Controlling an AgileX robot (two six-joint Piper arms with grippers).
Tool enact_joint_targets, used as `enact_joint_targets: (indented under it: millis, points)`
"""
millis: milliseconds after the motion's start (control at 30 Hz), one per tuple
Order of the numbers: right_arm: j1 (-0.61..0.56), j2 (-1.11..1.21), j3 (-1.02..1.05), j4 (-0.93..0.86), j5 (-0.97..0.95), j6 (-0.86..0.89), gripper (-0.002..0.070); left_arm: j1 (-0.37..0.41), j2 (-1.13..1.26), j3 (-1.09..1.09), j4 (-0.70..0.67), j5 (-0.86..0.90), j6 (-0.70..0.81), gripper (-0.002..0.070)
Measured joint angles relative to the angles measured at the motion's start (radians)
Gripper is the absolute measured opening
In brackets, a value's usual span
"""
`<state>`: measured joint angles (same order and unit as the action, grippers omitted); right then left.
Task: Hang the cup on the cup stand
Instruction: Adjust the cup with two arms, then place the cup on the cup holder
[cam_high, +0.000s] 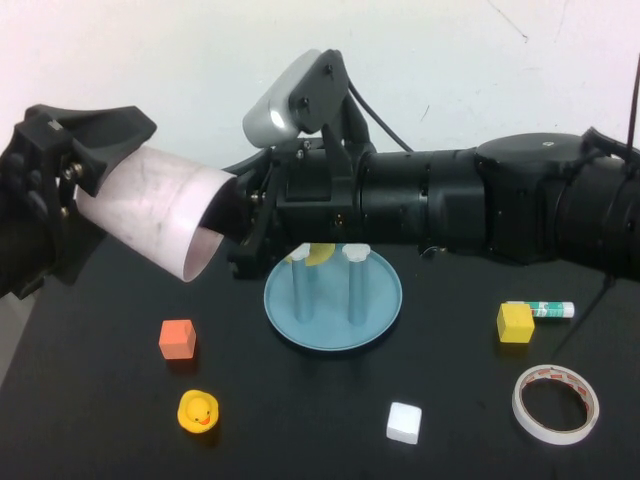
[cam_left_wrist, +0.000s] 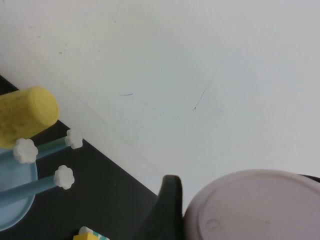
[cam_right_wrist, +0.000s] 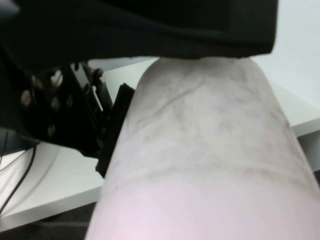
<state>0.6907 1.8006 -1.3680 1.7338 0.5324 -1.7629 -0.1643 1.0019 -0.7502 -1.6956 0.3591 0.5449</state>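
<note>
The pale pink cup (cam_high: 160, 205) lies on its side in the air above the table's left, mouth toward the right. My left gripper (cam_high: 90, 200) is open at its base end; the base fills the lower left wrist view (cam_left_wrist: 255, 210) beside a black finger (cam_left_wrist: 170, 210). My right gripper (cam_high: 245, 225) reaches across from the right and sits at the cup's open mouth. The cup wall fills the right wrist view (cam_right_wrist: 200, 165). The teal cup stand (cam_high: 380, 320) stands below at mid-table with white-knobbed pegs (cam_high: 356, 285); it also shows in the left wrist view (cam_left_wrist: 15, 200).
A yellow cup (cam_high: 320, 255) sits on the stand, also in the left wrist view (cam_left_wrist: 25, 115). On the black table lie an orange cube (cam_high: 177, 338), a rubber duck (cam_high: 198, 411), a white cube (cam_high: 404, 421), a yellow cube (cam_high: 515, 322), a glue stick (cam_high: 545, 309) and a tape roll (cam_high: 556, 402).
</note>
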Motion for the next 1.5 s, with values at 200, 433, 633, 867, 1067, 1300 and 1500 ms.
enact_joint_targets:
  millis: [200, 433, 633, 867, 1067, 1300, 1500]
  points:
    - [-0.005, -0.002, 0.0, 0.0, 0.012, 0.038, 0.0082, 0.0, 0.0, 0.0, 0.0, 0.004, 0.002, 0.0552]
    - [-0.012, -0.002, 0.0, 0.0, 0.043, -0.026, 0.0092, 0.0, 0.0, 0.0, -0.007, 0.016, 0.035, 0.0552]
    - [-0.013, -0.002, 0.004, -0.024, 0.042, -0.043, 0.0345, 0.0, 0.0, -0.009, -0.011, 0.039, 0.239, 0.0549]
    - [-0.034, -0.01, 0.009, -0.186, 0.04, 0.067, 0.0473, 0.0, 0.0, -0.009, -0.01, 0.06, 0.398, 0.0549]
    - [-0.085, -0.069, 0.009, -0.656, 0.15, 0.411, 0.0475, 0.0, 0.0, -0.059, -0.009, 0.08, 0.647, 0.0549]
    - [-0.145, -0.115, 0.009, -1.069, 0.451, 0.725, 0.0282, 0.0, 0.101, -0.165, -0.009, 0.151, 1.086, 0.0548]
    - [-0.156, -0.12, 0.009, -1.201, 0.661, 0.844, 0.0032, 0.0, 0.338, -0.25, -0.001, 0.316, 1.48, 0.0547]
